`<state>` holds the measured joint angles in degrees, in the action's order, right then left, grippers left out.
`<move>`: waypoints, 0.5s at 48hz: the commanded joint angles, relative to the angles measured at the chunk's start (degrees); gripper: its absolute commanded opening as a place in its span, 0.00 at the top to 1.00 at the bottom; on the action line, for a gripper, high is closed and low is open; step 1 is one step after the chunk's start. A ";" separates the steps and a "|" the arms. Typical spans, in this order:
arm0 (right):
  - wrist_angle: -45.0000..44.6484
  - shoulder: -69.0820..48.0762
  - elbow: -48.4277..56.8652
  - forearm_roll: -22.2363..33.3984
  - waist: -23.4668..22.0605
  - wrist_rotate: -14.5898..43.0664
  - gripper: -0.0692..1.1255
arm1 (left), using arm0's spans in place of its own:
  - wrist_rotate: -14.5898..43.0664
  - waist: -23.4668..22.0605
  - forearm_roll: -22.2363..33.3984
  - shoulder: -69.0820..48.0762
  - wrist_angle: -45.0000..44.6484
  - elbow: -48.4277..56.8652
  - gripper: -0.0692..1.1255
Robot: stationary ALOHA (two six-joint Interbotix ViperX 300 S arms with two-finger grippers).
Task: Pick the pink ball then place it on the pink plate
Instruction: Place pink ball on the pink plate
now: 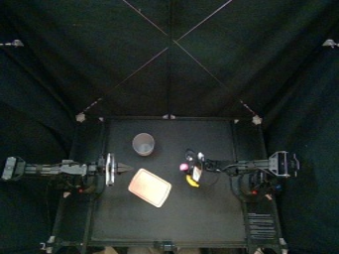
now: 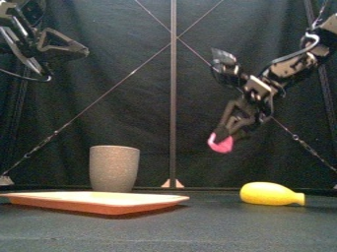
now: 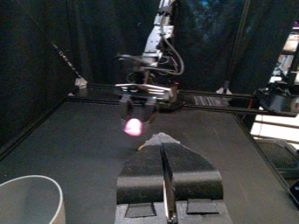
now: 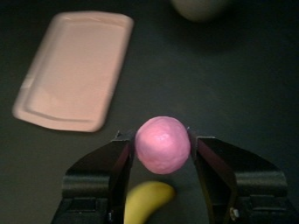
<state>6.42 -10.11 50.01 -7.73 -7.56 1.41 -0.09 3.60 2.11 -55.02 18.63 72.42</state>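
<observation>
My right tool (image 4: 163,138) grips the small pink ball (image 2: 220,144) above the black tabletop (image 1: 212,203), near the flat pink tray (image 1: 150,188); left tool (image 3: 165,153) narrow.

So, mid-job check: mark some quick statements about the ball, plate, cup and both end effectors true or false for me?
1. The pink ball is clamped in the right end effector, clear of the table. True.
2. The ball lies on the pink plate. False: the plate is bare; the ball hangs in the air to the plate's right.
3. A yellow toy lies on the table under the right arm. True.
4. The grey cup stands on the plate. False: it stands on the table behind the plate.
5. The left end effector grips the cup. False: it is shut on nothing, raised at the left.
</observation>
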 commanded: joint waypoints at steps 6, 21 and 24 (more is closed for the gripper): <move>3.34 8.61 -10.63 -0.09 9.84 -0.18 0.40 | 0.09 0.18 0.18 0.26 0.53 -0.79 0.92; 3.08 24.70 -25.05 0.35 11.95 -0.18 0.40 | -0.09 0.18 0.26 0.26 0.44 -0.62 0.92; 2.90 26.98 -27.16 0.70 11.87 -0.35 0.40 | -0.09 0.18 0.26 0.35 0.44 -0.53 0.92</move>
<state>9.14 15.82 26.46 -7.29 4.39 1.23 -0.09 3.69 2.29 -55.02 18.63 72.60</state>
